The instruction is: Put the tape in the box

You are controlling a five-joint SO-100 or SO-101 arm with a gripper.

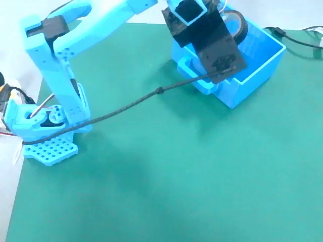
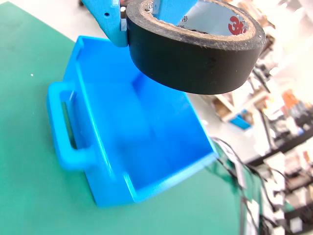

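Black tape (image 2: 195,54) clamped in the pincer (image 2: 146,14), above the box (image 2: 146,142).

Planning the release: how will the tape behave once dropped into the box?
The tape is a round ring, so it may roll or bounce; the box's walls should contain it. It looks stiff and light, held in the hand.
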